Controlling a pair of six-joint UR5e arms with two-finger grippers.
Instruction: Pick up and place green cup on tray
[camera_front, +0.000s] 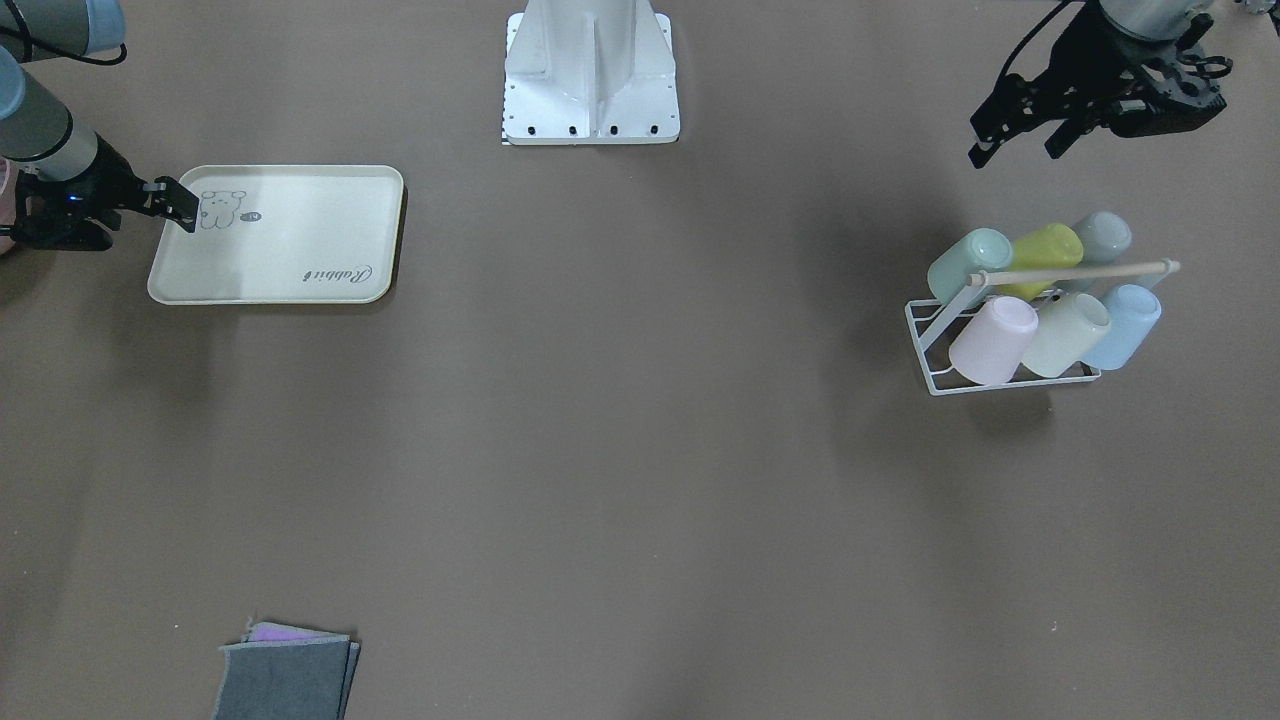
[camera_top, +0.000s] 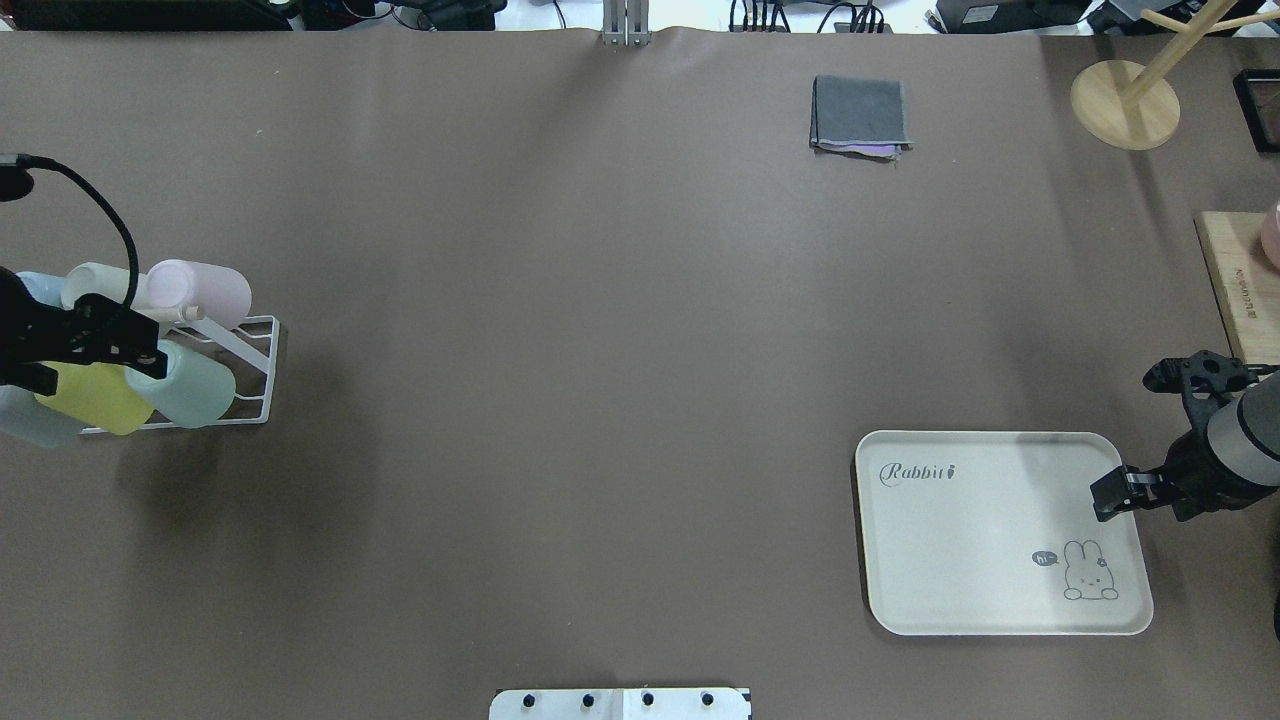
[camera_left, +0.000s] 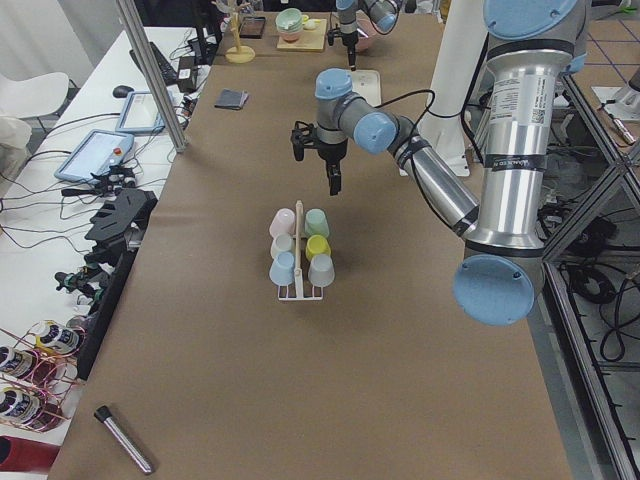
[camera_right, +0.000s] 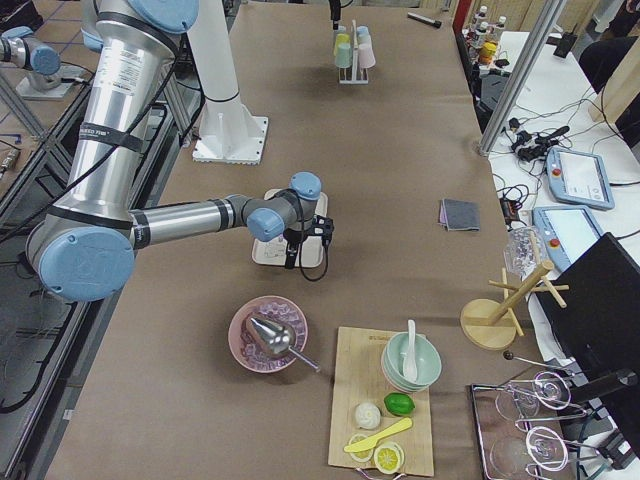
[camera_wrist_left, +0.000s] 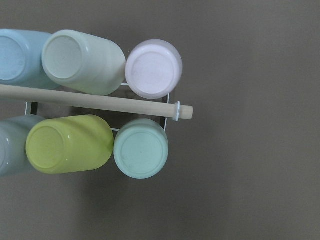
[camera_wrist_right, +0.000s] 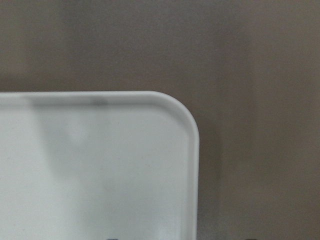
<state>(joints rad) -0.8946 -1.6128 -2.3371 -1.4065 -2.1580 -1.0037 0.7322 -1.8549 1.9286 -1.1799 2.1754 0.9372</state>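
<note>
left end of table: white wire rack (camera_front: 935, 345), wooden rod (camera_front: 1075, 270) on top | leaning on it: yellow cup (camera_front: 1048, 255), grey cup (camera_front: 1100, 238), pink cup (camera_front: 993, 340), cream cup (camera_front: 1065, 333), blue cup (camera_front: 1125, 325) | far edge: folded grey cloth (camera_front: 285, 675), purple bit under it | far right corner: round wooden stand (camera_top: 1125, 103)

Tray (camera_top: 980, 545): "Rabbit" script (camera_top: 917, 473) near corner; small bubble (camera_top: 1044, 558) beside animal drawing (camera_top: 1090, 575), lettering unclear.

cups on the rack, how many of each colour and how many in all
mint green cup: 1
yellow-green cup: 1
grey-green cup: 1
pink cup: 1
cream cup: 1
blue cup: 1
total: 6
</note>
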